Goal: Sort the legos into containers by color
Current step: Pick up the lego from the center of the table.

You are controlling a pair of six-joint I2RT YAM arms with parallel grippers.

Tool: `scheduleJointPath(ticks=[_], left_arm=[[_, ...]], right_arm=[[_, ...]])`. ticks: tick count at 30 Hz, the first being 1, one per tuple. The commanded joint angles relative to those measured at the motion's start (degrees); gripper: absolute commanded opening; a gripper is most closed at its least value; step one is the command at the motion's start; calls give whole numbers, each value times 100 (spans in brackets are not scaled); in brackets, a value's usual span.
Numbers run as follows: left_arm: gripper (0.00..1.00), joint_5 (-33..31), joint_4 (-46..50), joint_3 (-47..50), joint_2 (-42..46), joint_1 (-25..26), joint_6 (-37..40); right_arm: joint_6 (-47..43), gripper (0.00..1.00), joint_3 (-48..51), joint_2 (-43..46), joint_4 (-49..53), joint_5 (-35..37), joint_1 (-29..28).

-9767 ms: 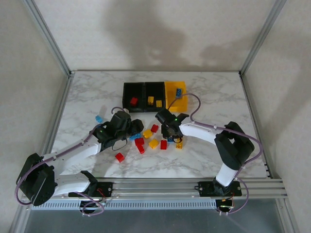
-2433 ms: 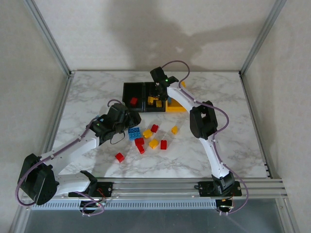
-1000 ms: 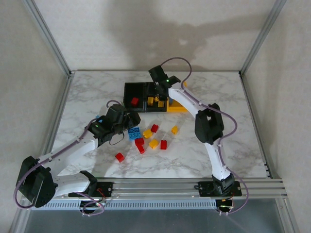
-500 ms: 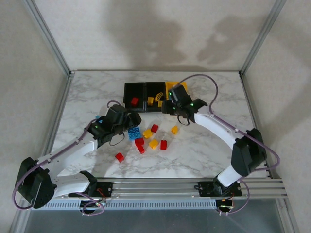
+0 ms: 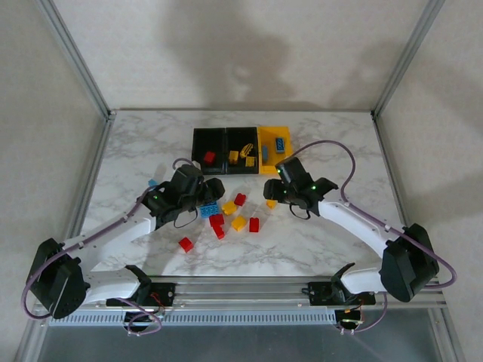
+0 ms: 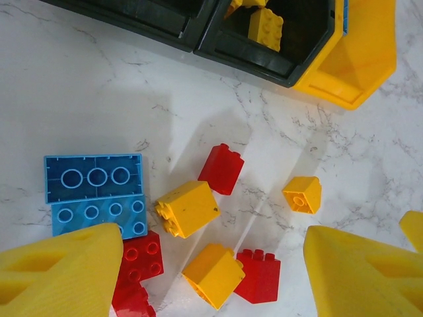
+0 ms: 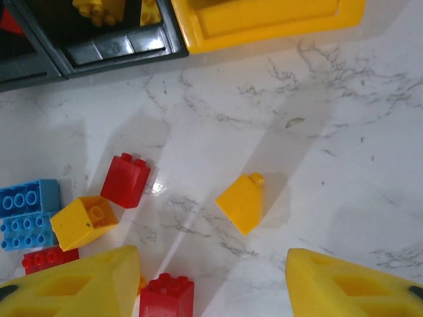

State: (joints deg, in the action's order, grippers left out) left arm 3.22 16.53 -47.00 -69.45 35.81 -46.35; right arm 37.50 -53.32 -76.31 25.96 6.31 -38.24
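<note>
The containers stand in a row at the back: a black bin [image 5: 198,142] with one red brick, a black bin [image 5: 241,134] with yellow bricks [image 6: 265,26], and a yellow-orange bin [image 5: 275,162] with blue bricks. Loose legos lie in mid-table. My left gripper [image 5: 207,197] hangs open over them, with a yellow brick [image 6: 213,274] and a red brick [image 6: 258,276] on the table between its fingers [image 6: 59,271]. My right gripper [image 5: 273,194] is open and empty just above a lone yellow brick [image 7: 242,203].
Two joined blue plates [image 6: 96,195] and red bricks [image 6: 135,271] lie by my left finger. A red brick [image 5: 186,243] sits alone nearer the bases, and a small blue brick [image 5: 153,182] lies left of the left arm. Bare marble lies to the right.
My right arm has swung back from over the bins to the loose yellow brick in mid-table, its jaws widening. The left arm has barely shifted.
</note>
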Motion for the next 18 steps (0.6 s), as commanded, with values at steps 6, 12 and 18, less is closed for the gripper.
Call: scheduleJointPath(ticks=[6, 12, 18], left_arm=[[73, -192, 149, 83, -177, 77, -178], [73, -427, 342, 45, -411, 125, -297], [74, -729, 515, -11, -781, 128, -279]], right_arm=[[362, 62, 447, 305, -221, -152, -78], [497, 62, 785, 505, -339, -269, -94], [558, 64, 949, 766, -313, -240, -105]])
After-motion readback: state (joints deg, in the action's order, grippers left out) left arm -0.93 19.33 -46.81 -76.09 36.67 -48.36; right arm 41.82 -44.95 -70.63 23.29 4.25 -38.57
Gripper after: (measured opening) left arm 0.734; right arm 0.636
